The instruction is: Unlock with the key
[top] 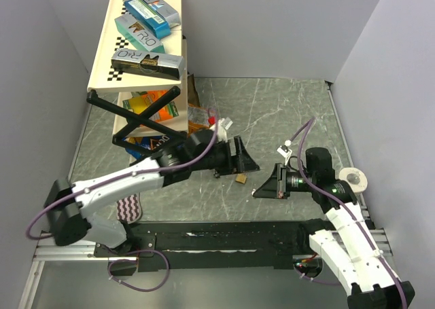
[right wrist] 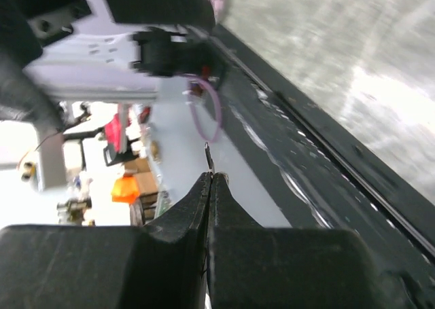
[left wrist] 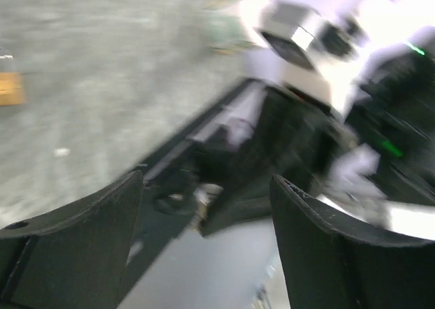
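Nearest the lens in the right wrist view, the right gripper [right wrist: 211, 181] has its two black fingers [right wrist: 170, 221] pressed flat together with no gap between them. A thin dark sliver [right wrist: 208, 153] projects from between the tips. It is judged to be the key, pinched edge-on, but too little of it shows to confirm this. No key is visible lying anywhere on the table [top: 292, 112].

In the overhead view this gripper [top: 258, 192] points left, well above the table and a little to the right of a small brass padlock [top: 240, 178]. The two are apart.

The left gripper [left wrist: 207, 187] is spread wide and holds nothing, though its own view is heavily blurred. Overhead, it [top: 246, 158] sits just behind the padlock. It does not touch the padlock. A brass-coloured blur [left wrist: 10, 88] at the left edge of the left wrist view may be a padlock. A tiny pale speck [left wrist: 61, 151] lies on the table nearby.

Progress assessment:
- The key appears to be in hand.
- The padlock lies loose on the table, and neither gripper grips it.
- The shackle's condition is too small to read.
- Remaining, by judgement: steady the padlock, align the key with the keyway, insert it and turn it. The task is at an early stage.
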Motion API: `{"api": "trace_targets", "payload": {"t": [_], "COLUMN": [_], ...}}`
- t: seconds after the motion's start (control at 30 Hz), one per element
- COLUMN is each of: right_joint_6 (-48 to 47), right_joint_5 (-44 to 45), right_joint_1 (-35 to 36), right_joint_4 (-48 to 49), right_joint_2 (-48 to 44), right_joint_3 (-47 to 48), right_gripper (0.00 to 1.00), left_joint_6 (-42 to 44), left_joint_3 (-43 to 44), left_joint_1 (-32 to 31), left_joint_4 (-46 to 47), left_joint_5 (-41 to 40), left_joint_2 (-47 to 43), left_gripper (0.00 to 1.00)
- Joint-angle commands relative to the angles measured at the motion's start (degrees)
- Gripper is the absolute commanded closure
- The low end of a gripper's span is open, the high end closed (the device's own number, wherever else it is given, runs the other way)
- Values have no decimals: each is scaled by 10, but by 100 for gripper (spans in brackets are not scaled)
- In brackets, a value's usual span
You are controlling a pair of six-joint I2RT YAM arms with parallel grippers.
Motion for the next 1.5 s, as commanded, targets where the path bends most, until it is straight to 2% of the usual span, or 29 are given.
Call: {"api": "trace_targets", "payload": {"t": [0.0, 0.13, 0.47, 0.57, 0.9, 1.2, 1.47], "right_joint_6": [-42, -48, -16, -16, -11, -16, -18], "right_joint_5": [95, 137, 147, 147, 143, 139, 135], "right_joint_1": [-6, -16, -26, -26, -27, -27, -28], "right_joint_4": [-101, -135, -133, -136, -139, -134, -125], "right_joint_2": [-7, -22, -70, -75, -82, -76, -65], "right_joint_3": [37, 55, 58, 60, 58, 58, 59], "right_gripper": [100, 100, 100, 100, 100, 100, 100], "left_joint_6": [27, 46, 145, 176, 268, 273, 261], "left_joint_3": [95, 165, 305, 322, 340, 367, 389], "left_joint_1": [-10, -23, -25, -25, -25, -24, -25], "left_joint_4": [-227, -294, -377, -382, -337, -379, -393], "left_joint_5": [-125, -164, -220, -237, -215, -233, -235], "left_joint_2": [107, 194, 390, 418, 467, 512, 532], "left_gripper": [20, 13, 13, 14, 19, 26, 36]}}
